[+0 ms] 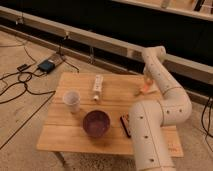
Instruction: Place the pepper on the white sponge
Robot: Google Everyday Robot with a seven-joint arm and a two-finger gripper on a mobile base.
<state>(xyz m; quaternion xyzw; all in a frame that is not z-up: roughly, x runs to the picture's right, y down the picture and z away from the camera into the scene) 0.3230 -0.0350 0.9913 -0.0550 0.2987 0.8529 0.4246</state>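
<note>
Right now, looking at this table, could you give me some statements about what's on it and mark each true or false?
1. The purple bowl sits near the table's front edge. True.
2. The white cup lies tipped over. False: it stands upright.
3. The gripper is at the table's far right side, by the pepper. True.
4. The white tube is inside the bowl. False: it lies on the table behind it.
5. The dark bar is left of the cup. False: it lies right of the bowl, beside the arm.
</note>
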